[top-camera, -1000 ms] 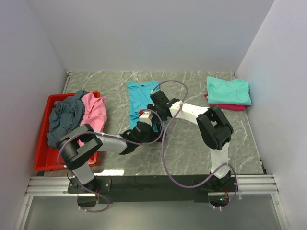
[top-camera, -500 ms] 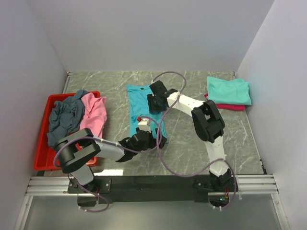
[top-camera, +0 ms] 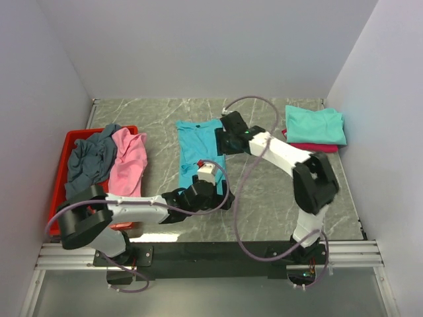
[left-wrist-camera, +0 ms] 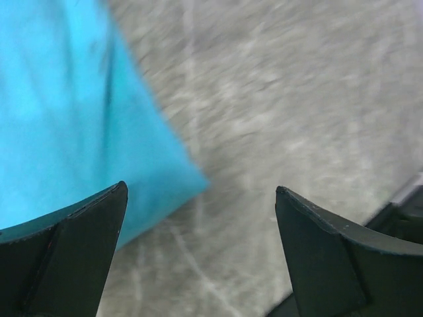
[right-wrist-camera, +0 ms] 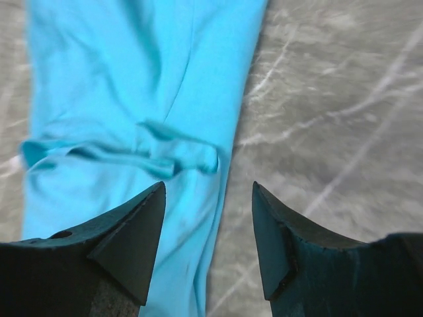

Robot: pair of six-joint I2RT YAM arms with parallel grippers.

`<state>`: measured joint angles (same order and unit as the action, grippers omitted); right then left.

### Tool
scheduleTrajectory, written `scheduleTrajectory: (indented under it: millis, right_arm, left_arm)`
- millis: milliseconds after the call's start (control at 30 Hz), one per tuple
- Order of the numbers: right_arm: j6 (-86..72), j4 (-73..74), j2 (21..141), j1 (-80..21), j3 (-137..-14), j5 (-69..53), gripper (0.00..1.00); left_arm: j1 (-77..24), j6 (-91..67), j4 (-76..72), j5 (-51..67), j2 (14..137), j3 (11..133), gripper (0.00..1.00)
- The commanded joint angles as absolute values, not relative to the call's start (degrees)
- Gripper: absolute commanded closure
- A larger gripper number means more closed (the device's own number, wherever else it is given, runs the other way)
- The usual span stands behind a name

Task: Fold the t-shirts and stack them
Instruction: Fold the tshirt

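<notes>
A turquoise t-shirt (top-camera: 197, 148) lies folded into a long strip mid-table. My left gripper (top-camera: 215, 197) hovers open at its near right corner; in the left wrist view the turquoise corner (left-wrist-camera: 59, 119) lies by the left finger, and its tip and bare table show inside the left gripper (left-wrist-camera: 200, 188). My right gripper (top-camera: 225, 140) is open over the strip's far right edge; the right wrist view shows the right gripper (right-wrist-camera: 208, 185) straddling the turquoise hem (right-wrist-camera: 132, 79), holding nothing. A mint-green t-shirt (top-camera: 316, 124) lies folded on a crimson one (top-camera: 305, 146) at the back right. Pink (top-camera: 127, 162) and slate-grey (top-camera: 89, 162) t-shirts lie crumpled.
The red plastic tray (top-camera: 58, 218) at the left edge holds the pink and grey shirts. White walls close in the marble table (top-camera: 264, 198) on three sides. Purple cables loop off both arms above the table's middle.
My right gripper rose over the shirt's far right edge. The left arm rose a little at the near end. The turquoise strip lies straighter.
</notes>
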<state>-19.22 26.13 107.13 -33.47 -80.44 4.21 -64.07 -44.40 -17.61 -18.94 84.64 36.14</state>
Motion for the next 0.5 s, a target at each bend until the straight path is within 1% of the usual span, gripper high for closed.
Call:
scheduleTrajectory:
  millis: [0, 67, 233, 300, 333, 467]
  right_arm:
    - [-19.51, 23.56, 96.71, -33.40, -76.13, 6.41, 0.38]
    - [-19.95, 23.38, 92.75, -33.49, -72.17, 6.50, 0.37]
    - [-21.27, 21.88, 85.44, -34.01, -62.78, 5.10, 0.37]
    - [-21.97, 21.62, 82.45, -34.36, -60.48, 4.66, 0.37]
    - [-22.32, 21.45, 81.57, -34.80, -58.21, 3.61, 0.37]
    - [-24.43, 20.04, 78.06, -37.08, -52.74, 2.72, 0.37]
  left_arm:
    - [-65.74, -40.52, -11.70, -22.23, 78.59, 41.48, 0.01]
    - [-65.74, -40.43, -10.03, -23.55, 76.56, 41.84, 0.01]
    - [-64.61, -43.58, 1.47, -30.93, 70.76, 41.66, 0.01]
    - [-62.42, -45.95, 5.51, -29.89, 69.70, 40.87, 0.01]
    - [-59.62, -46.66, 6.15, -28.84, 69.44, 40.26, 0.01]
    - [-53.62, -48.86, 6.50, -24.09, 67.86, 34.38, 0.01]
